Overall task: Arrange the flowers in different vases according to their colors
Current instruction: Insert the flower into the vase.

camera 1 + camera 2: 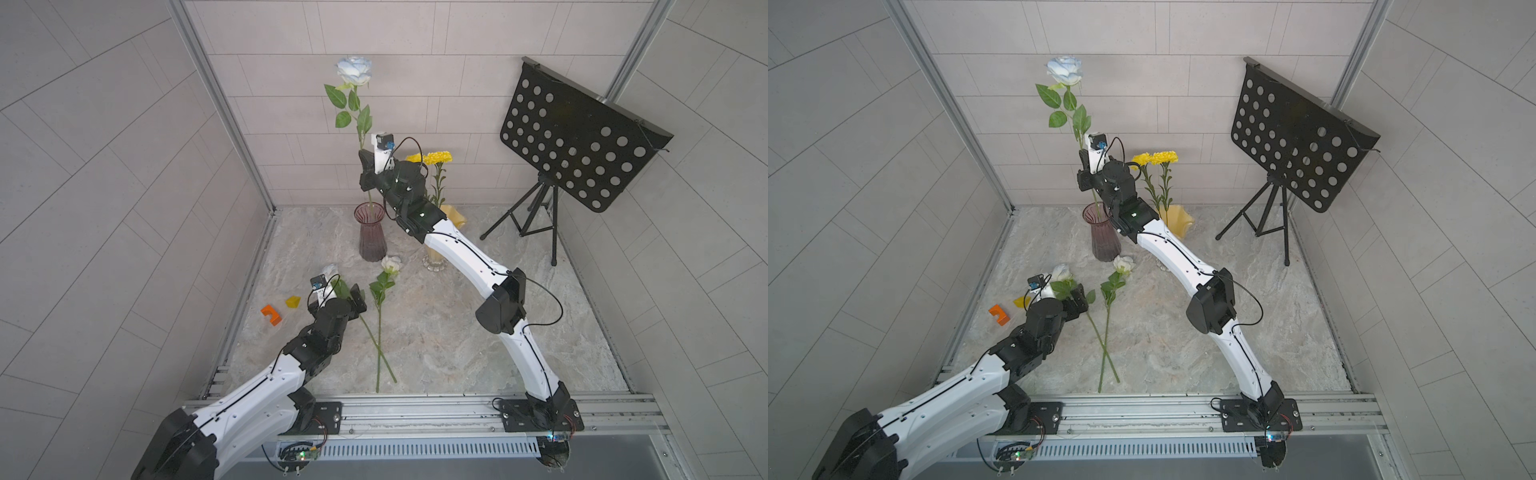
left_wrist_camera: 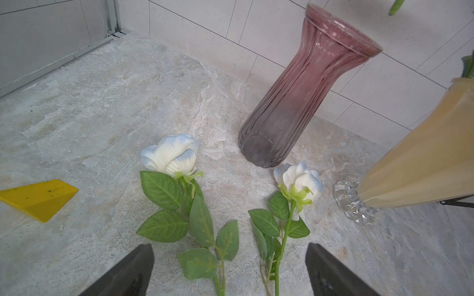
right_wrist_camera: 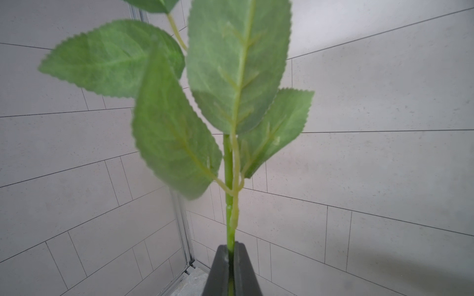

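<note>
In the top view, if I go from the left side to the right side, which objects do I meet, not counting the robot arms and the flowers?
orange block → yellow block → purple vase → yellow vase → music stand

Both top views: high at the front, tilted down over the whole table (image 1: pixel 457 332). Left wrist: low, close, facing the purple vase (image 2: pixel 302 102) (image 1: pixel 372 232) (image 1: pixel 1105 235), shared with the top views. Right wrist: tight on a rose stem (image 3: pixel 229 205), facing the wall (image 3: pixel 384 102).
</note>
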Controlling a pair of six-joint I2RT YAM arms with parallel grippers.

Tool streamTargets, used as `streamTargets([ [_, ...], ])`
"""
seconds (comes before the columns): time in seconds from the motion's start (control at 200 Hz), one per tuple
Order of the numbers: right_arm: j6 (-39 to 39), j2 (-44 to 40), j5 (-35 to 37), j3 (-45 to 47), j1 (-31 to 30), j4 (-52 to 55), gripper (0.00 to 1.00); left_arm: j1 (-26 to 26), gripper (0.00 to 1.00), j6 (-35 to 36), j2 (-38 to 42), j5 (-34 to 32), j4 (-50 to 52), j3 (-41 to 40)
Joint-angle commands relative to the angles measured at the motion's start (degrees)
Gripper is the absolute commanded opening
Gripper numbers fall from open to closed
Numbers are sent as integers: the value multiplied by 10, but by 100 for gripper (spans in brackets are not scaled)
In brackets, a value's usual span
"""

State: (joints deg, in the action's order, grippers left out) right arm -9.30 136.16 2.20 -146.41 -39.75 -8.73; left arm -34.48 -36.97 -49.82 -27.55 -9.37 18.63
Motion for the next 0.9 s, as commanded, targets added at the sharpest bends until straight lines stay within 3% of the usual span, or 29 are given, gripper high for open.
streamTargets([
  [0.0,16,35,8,-12,-2,-38,0,4,100,-5,-2,-10,-2,-6],
  [0.345,18,74,27,6,-3,-79,0,5,100,-5,-1,-9,-7,-8],
  [0.811,-13,-30,29,240,-19,-126,0,7,100,-4,2,-6,-8,-10],
  [0.891,-16,-48,32,265,-20,-129,5,8,100,-3,2,-5,-8,-10],
])
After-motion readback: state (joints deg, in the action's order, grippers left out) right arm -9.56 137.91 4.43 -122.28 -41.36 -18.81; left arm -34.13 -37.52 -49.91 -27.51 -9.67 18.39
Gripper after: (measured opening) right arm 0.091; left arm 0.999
